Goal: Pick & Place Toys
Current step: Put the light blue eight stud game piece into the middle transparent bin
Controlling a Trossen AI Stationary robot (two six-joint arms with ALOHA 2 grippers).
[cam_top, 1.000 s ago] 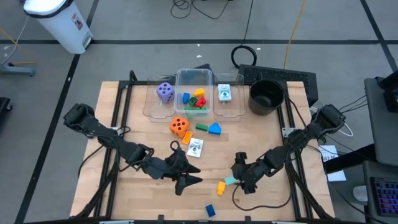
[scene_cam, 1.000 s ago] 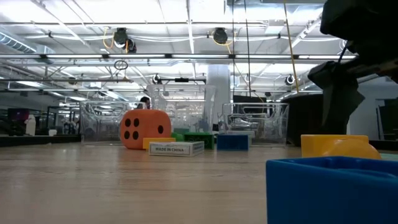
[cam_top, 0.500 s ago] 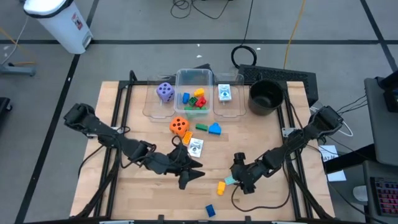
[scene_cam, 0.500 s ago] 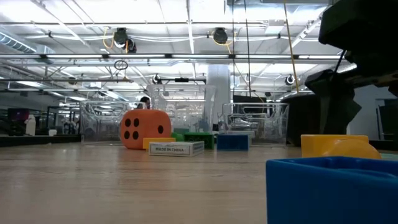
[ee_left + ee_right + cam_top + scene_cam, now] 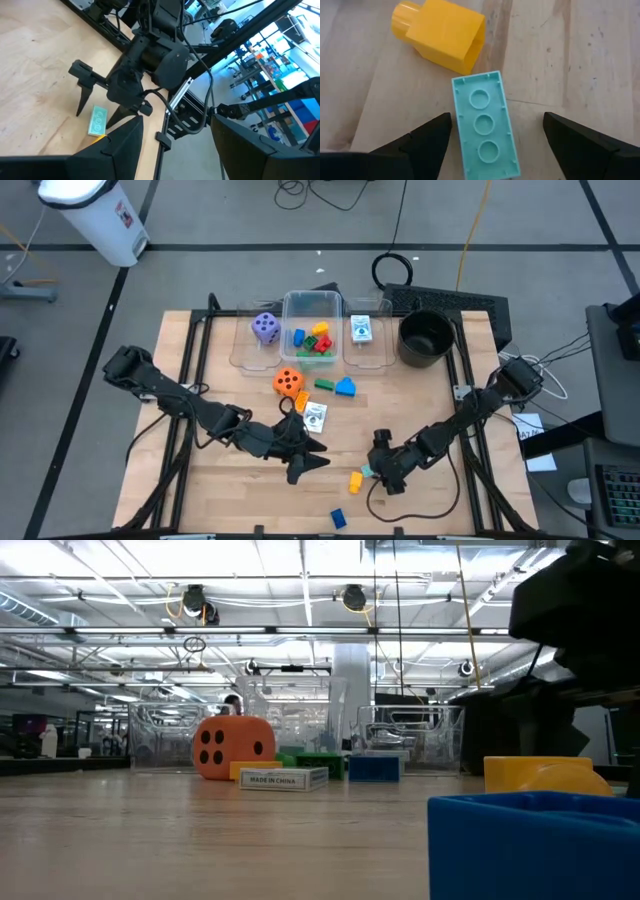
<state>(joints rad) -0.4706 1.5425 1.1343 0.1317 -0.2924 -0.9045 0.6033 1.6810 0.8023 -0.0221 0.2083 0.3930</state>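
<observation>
**One legend legible: "MADE IN CHINA"**

In the low view, a small white card box [image 5: 283, 778] lies on the bench [image 5: 200, 840] just in front of the orange die [image 5: 232, 748]; its near side reads "MADE IN CHINA" in dark capitals. The die's facing side shows four black pips. Seen from above, the white cards [image 5: 314, 417] carry print that is too small to read. No other text, brand or number is legible.

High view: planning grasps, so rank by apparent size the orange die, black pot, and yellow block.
1. Black pot
2. Orange die
3. Yellow block
The gaps are clear; no ties.
</observation>
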